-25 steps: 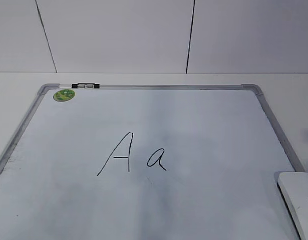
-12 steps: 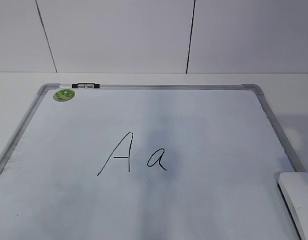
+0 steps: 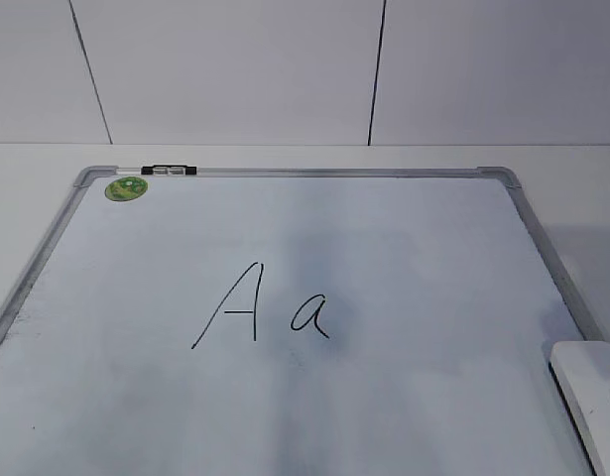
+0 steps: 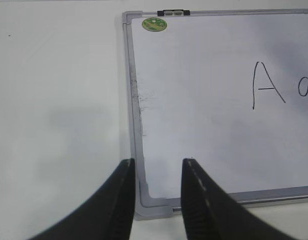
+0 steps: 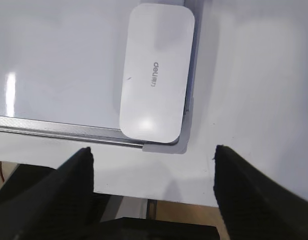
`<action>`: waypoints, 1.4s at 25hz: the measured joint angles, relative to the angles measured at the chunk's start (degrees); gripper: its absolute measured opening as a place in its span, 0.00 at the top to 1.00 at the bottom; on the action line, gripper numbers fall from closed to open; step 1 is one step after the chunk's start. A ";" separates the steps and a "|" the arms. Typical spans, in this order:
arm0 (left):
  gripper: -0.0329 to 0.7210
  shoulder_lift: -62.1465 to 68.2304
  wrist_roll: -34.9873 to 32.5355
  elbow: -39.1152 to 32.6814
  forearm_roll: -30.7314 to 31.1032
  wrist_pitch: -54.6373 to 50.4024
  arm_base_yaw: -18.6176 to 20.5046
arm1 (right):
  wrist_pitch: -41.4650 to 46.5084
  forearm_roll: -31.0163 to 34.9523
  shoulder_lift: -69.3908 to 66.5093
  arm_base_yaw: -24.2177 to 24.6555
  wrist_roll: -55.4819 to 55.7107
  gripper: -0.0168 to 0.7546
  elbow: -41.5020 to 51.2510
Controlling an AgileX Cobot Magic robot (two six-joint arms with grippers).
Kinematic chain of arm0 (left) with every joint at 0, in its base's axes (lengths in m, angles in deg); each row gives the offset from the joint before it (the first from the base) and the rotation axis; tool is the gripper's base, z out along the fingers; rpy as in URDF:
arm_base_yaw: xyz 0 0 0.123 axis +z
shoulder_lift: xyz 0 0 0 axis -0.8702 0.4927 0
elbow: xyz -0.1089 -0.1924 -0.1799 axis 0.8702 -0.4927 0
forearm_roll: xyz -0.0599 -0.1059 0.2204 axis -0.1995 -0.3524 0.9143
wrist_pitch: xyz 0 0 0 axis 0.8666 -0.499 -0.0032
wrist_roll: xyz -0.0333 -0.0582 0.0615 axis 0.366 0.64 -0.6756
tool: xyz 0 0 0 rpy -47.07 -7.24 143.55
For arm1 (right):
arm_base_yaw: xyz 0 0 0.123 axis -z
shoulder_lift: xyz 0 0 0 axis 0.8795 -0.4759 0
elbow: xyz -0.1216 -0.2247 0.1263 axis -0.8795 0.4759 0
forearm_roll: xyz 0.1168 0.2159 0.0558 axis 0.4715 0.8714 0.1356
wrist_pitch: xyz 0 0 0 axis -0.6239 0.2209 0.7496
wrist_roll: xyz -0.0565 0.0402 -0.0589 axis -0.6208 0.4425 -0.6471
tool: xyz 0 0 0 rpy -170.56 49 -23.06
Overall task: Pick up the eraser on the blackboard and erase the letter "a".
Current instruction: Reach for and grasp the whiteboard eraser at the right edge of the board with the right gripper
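The blackboard [image 3: 404, 248] is a white dry-erase board with a silver frame, lying flat on the table. The small cursive letter "a" [image 3: 310, 315] stands near its middle, right of a taller capital "A" [image 3: 230, 305]. The eraser [image 3: 592, 392], a white rounded block, lies on the board's near right corner; it also shows in the right wrist view [image 5: 155, 72]. My right gripper [image 5: 152, 155] is open and empty, just short of the eraser. My left gripper [image 4: 158, 165] is open and empty over the board's near left corner [image 4: 159, 202]. Neither gripper shows in the exterior view.
A round green magnet [image 3: 126, 187] and a black clip [image 3: 171, 171] sit at the board's far left corner. White table [image 4: 58, 100] lies left of the board. The table's front edge [image 5: 159, 202] is close below the right gripper. A white wall [image 3: 235, 69] stands behind.
The eraser has stayed in place and the writing is unchanged. A faint shadow has spread over the board's right side near the eraser.
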 joint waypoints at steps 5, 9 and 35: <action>0.65 0.00 0.00 0.00 0.00 0.00 0.00 | -0.59 0.10 -4.18 0.00 0.21 0.21 0.00; 0.65 0.00 0.00 0.00 0.00 0.00 0.00 | -2.15 1.09 -6.95 0.00 0.21 0.21 0.00; 0.65 0.00 0.00 0.00 -0.25 0.00 0.00 | -8.75 3.12 -23.12 -0.09 -0.82 0.21 -0.42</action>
